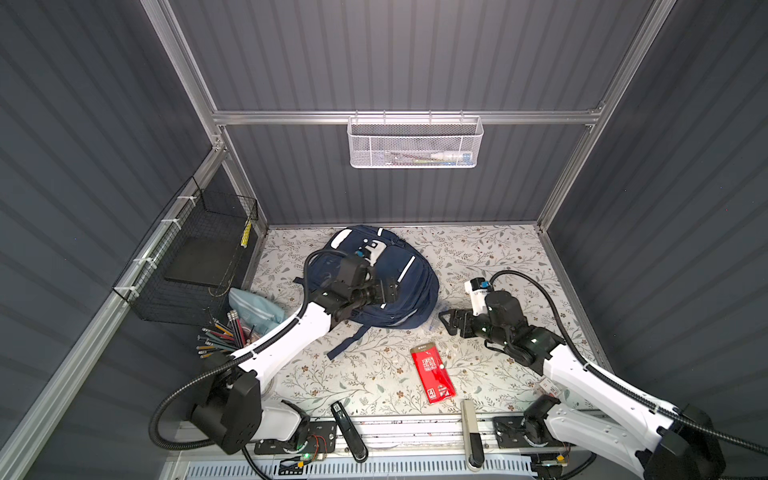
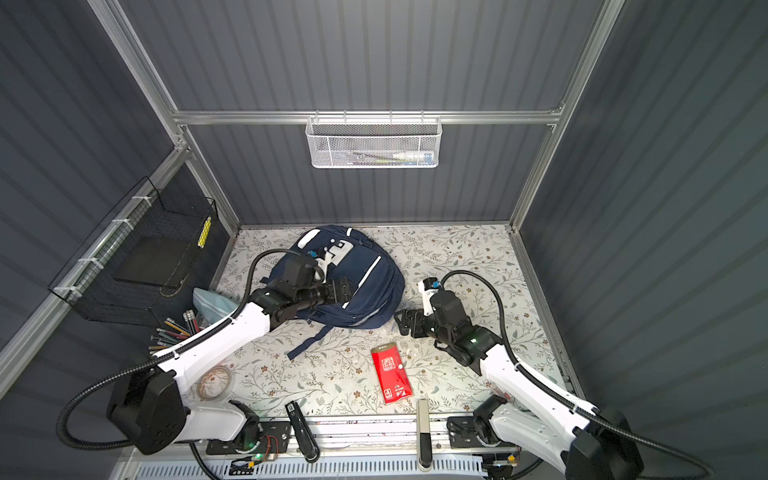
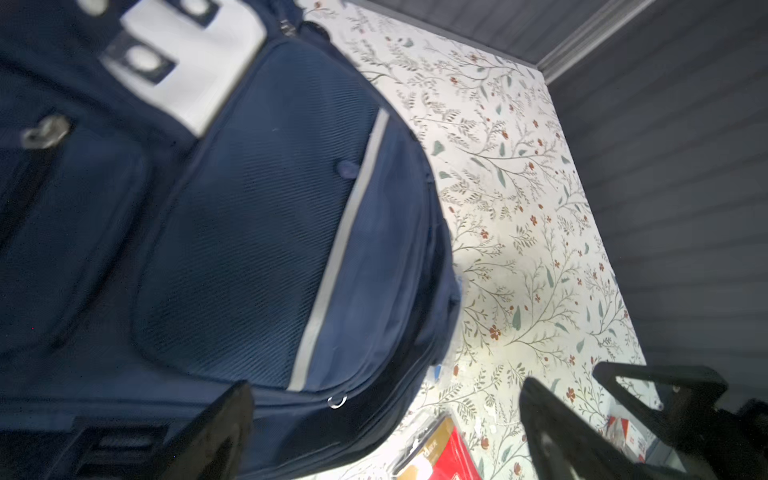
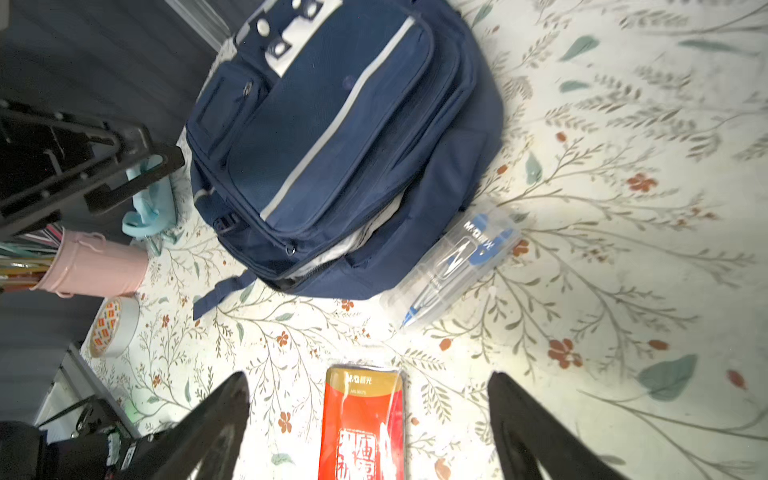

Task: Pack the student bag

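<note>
The student bag [image 1: 409, 286] [image 2: 370, 286], navy with a white stripe and white patches, lies flat at the back of the table in both top views. Its zip gapes along the near edge, where pale lining [image 4: 365, 241] shows. My left gripper [image 1: 392, 291] [image 2: 347, 291] hovers over the bag's front pocket [image 3: 249, 228], open [image 3: 386, 386] with nothing between its fingers. My right gripper [image 1: 446, 320] [image 2: 401, 320] stands open just off the bag's right near corner, above the table; its wrist view [image 4: 368, 376] shows empty jaws over a red packet [image 4: 361, 424].
The red packet [image 1: 432, 372] lies in front of the bag. A clear case of blue tools [image 4: 453, 266] rests against the bag's corner. On the left are a pink cup of pencils [image 4: 95, 270], a light-blue pouch [image 1: 253, 309], a tape roll [image 2: 214, 382] and a black wire basket [image 1: 195, 257].
</note>
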`<state>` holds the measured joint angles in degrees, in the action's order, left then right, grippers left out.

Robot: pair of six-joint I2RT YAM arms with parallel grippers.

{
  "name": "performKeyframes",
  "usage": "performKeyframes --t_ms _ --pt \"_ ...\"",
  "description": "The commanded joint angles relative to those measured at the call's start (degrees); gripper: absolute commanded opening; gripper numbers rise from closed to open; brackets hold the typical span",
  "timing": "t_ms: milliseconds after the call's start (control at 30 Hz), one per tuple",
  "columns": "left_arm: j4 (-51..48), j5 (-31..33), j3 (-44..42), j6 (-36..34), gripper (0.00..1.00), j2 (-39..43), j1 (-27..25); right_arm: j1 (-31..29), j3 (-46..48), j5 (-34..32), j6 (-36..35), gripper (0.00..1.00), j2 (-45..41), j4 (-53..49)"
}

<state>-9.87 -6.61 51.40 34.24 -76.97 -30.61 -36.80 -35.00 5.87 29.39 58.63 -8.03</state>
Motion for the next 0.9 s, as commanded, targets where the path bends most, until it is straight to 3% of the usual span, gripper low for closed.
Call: performKeyframes --t_ms 0,167,333,433,633,700,800,867 --pt "2.85 -1.45 -8.67 9.27 1.0 2.7 3.08 -4.99 -1.98 -1.51 0.73 0.89 3.47 2.36" --pt "4.06 8.32 -16.33 13.61 0.84 8.74 4.62 -13.71 -7.47 -5.76 2.14 0.87 15.5 4.91" --pt "6.67 13.7 -19.11 14.83 0.84 9.19 6.18 -20.33 -14.69 -4.89 1.79 0.85 26.43 7.91" --pt "7.15 18.28 -18.79 11.73 0.85 6.78 7.47 -23.01 -18.83 -3.01 1.75 0.84 31.95 9.15" --pt "15.59 11.0 -18.27 9.25 0.75 -3.61 11.98 -24.28 -21.73 -0.23 2.1 0.83 37.39 11.62" --pt "16.63 10.49 -17.95 8.5 0.62 -4.3 11.89 -24.24 -22.02 -0.2 2.05 0.82 38.08 11.85" --pt "16.34 8.08 -16.06 7.26 0.25 -6.83 11.89 -24.24 -22.19 -0.16 1.83 0.79 39.79 13.4" --pt "16.79 5.46 -15.2 7.5 0.08 -8.52 11.64 -24.28 -23.17 -0.28 1.03 0.77 41.85 13.66"
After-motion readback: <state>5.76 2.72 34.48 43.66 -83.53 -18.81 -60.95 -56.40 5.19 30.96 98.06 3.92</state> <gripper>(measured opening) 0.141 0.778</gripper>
